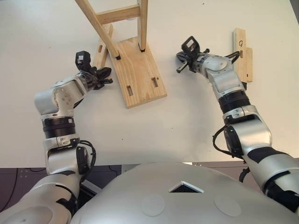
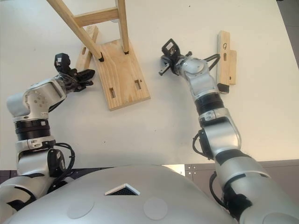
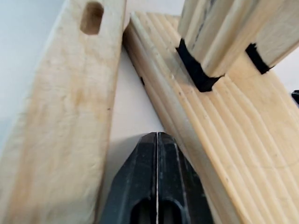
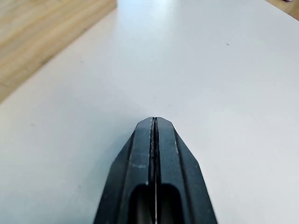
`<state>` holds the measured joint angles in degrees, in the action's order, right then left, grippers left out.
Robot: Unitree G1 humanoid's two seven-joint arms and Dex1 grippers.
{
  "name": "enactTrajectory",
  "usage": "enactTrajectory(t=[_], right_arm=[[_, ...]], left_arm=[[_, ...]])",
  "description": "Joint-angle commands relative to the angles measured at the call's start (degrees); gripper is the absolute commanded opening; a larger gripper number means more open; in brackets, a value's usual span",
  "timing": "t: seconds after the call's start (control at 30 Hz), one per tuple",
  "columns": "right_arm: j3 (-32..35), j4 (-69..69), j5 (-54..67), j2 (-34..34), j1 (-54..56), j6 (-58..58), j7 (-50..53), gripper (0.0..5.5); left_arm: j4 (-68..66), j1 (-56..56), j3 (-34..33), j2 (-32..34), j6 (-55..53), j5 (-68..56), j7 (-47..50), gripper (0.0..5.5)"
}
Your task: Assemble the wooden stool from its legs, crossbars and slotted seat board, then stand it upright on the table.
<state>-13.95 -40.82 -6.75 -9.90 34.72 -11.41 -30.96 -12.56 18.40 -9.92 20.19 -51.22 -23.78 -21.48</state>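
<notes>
The slotted seat board lies flat on the white table. Two legs stand in its far slots, joined by a crossbar; two near slots are bare. A loose leg lies against the board's left edge. My left gripper is shut with nothing in it, its tip in the gap between that loose leg and the board. My right gripper is shut and holds nothing, low over bare table right of the board.
At the far right lie two more wooden pieces side by side, a long leg with a slot and a shorter piece. Open tabletop spreads between the board and my right arm and along the near edge.
</notes>
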Motion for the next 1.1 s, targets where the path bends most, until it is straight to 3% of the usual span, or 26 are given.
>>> enactTrajectory(t=[0.03,0.23,0.7,0.77,0.93,1.0,1.1], right_arm=[[-3.6,3.9,-0.6,1.6,-2.5,-0.6,-3.6,0.01],[-7.8,11.1,-0.8,0.0,-5.5,-3.6,-9.6,0.01],[-2.6,11.2,-0.7,-5.9,-2.9,-7.1,-7.3,0.01],[1.8,15.0,2.4,-6.7,-3.2,-9.3,-5.8,0.01],[22.4,21.0,11.9,-11.4,-1.5,-19.1,4.4,0.82],[24.2,21.6,9.5,-16.2,-3.9,-18.5,6.8,1.12],[21.6,21.6,6.1,-21.7,-8.9,-18.6,5.9,1.65]], left_arm=[[-6.3,3.1,3.6,-2.6,3.8,3.6,1.2,0.00],[-10.2,6.9,7.5,-7.1,7.6,5.7,0.2,0.00],[-12.6,10.6,11.0,-14.6,9.7,8.9,0.7,0.00],[-11.8,10.3,10.8,-14.4,9.9,9.1,0.7,0.00],[-9.9,8.6,7.9,-13.0,10.8,9.0,2.2,0.00],[-7.9,7.6,6.5,-13.3,10.9,8.6,3.4,0.00],[-3.9,5.9,4.9,-13.6,10.5,8.0,5.0,0.00]])
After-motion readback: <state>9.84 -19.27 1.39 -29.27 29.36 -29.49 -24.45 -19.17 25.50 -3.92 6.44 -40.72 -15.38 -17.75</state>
